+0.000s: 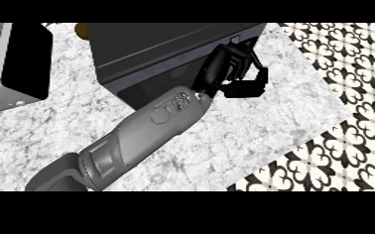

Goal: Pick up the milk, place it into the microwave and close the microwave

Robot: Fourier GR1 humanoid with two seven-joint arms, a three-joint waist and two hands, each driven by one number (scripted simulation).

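A grey forearm (147, 134) stretches across the marble counter (242, 129), its black hand (233, 72) curled against the dark microwave's (154, 49) front corner near the counter's right edge; the milk is hidden.

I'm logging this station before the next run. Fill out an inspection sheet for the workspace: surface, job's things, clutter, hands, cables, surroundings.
Surface: pale speckled stone counter, bare at the front.
Job's things: dark microwave at the back of the counter; whether its door is shut cannot be told; milk not seen.
Clutter: an orange-brown object peeks out at the microwave's far left corner; a black and grey appliance at the left edge.
Hands: one robot hand at the microwave's right front corner, fingers curled, nothing seen in them; the other not in view.
Cables: nothing seen.
Surroundings: black-and-white patterned floor to the right.
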